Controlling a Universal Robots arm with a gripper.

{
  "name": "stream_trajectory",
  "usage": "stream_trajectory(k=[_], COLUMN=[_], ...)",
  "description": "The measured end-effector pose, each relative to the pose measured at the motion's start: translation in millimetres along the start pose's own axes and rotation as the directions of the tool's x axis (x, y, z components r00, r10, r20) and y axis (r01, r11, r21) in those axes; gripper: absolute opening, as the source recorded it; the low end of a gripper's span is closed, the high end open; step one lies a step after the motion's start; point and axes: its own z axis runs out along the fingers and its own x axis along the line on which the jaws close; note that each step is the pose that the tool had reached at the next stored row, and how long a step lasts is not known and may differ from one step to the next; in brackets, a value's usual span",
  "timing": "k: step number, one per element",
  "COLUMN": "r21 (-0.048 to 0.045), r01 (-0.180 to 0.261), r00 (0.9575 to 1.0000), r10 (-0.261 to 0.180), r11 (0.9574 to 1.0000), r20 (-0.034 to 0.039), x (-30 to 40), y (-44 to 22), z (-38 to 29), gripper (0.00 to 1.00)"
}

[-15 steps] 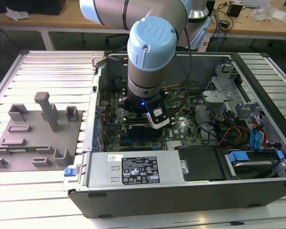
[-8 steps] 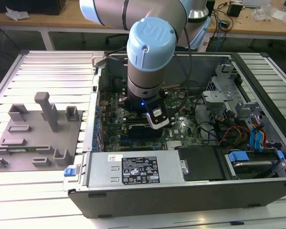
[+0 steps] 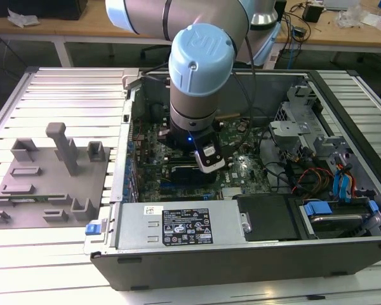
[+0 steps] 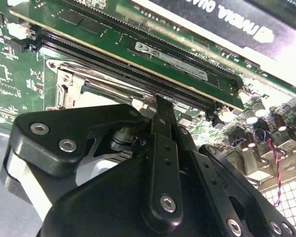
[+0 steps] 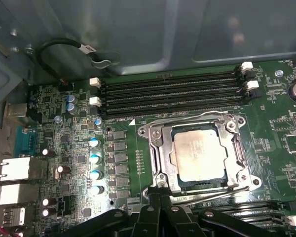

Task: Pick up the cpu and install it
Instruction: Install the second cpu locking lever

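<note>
In the first wrist view, we see the fingers drawn together with nothing between them, at the near edge of the socket. Beyond them, the cpu lies seated inside the socket. Farther off run the memory slots.

In the exterior view the arm hides the socket area of the motherboard. In the first wrist view the gripper covers the socket frame's near edge and is itself cut off by the picture's edge.
</note>
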Motion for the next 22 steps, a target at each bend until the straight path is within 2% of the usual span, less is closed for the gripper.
stream_trajectory(k=[4,5,6,9,16,20,22], r21=[-0.0018,-0.0147,-0.0340,-0.0387,-0.0479,-0.0584,-0.0593], r01=[-0.015,-0.018,-0.023,-0.027,-0.051,-0.065,-0.070], r00=[0.9999,0.9998,0.9997,0.9996,0.9986,0.9977,0.9973], r10=[0.015,0.018,0.024,0.028,0.051,0.066,0.071], r11=[0.9999,0.9997,0.9991,0.9989,0.9976,0.9962,0.9958], r20=[0.0049,0.0043,0.0043,0.0052,0.0133,0.0173,0.0188], x=[-0.8,-0.8,-0.7,-0.8,-0.9,-1.0,-1.0], y=[-5.4,-5.5,-5.6,-5.7,-7.0,-7.3,-7.3], z=[-4.1,-4.0,-3.7,-3.4,0.5,1.8,1.8], gripper=[0.11,0.11,0.11,0.11,0.11,0.11,0.11])
